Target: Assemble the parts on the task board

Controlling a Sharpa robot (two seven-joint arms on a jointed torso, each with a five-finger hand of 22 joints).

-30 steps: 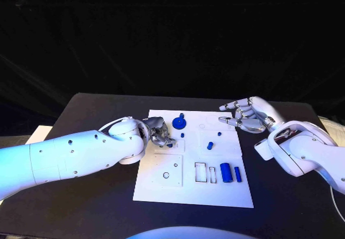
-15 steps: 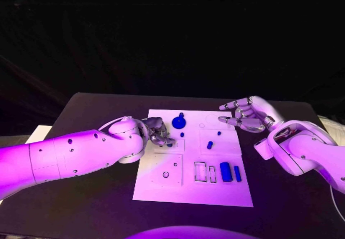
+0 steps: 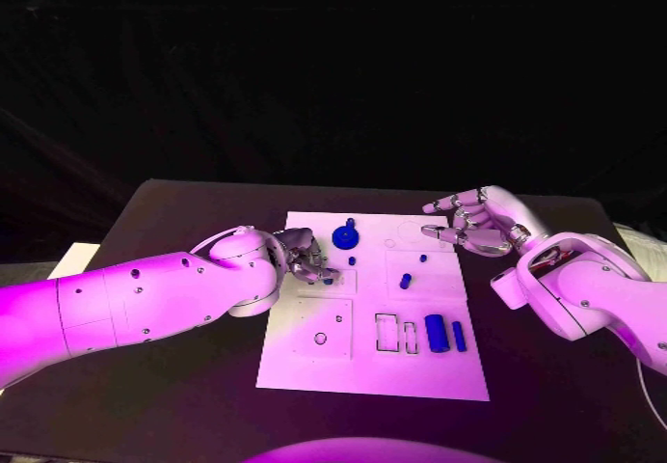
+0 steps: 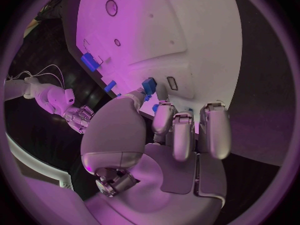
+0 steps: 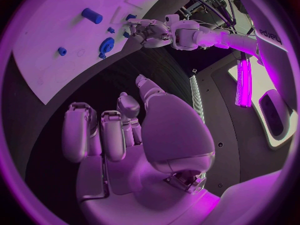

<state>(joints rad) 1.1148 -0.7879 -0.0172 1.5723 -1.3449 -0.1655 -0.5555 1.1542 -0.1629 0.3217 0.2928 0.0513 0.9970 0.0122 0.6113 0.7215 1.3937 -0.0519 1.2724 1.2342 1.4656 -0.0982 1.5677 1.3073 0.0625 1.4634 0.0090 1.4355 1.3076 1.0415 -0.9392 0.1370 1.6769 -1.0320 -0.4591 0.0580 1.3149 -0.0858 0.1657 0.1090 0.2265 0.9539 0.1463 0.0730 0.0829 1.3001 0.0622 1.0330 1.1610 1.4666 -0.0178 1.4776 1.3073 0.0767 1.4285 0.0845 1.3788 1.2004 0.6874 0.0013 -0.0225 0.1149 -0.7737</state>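
The white task board (image 3: 364,371) lies mid-table. My left hand (image 3: 304,257) hovers at its left edge, near the far end, and pinches a small blue part (image 4: 149,85) between thumb and a fingertip, low over the board (image 4: 194,40). My right hand (image 3: 472,224) floats over the board's far right corner with fingers apart and nothing in them (image 5: 122,130). On the board are a round blue gear (image 3: 346,234), a short blue peg (image 3: 406,282), a thick blue cylinder (image 3: 437,333) and a slim blue bar (image 3: 460,336).
Two tiny blue studs (image 3: 352,260) (image 3: 422,258) stand near the board's far end. Empty rectangular slots (image 3: 387,333) and a round hole (image 3: 321,339) mark the near half. Black table (image 3: 181,386) surrounds the board. The right wrist view shows the gear (image 5: 106,46) and my left hand (image 5: 147,32).
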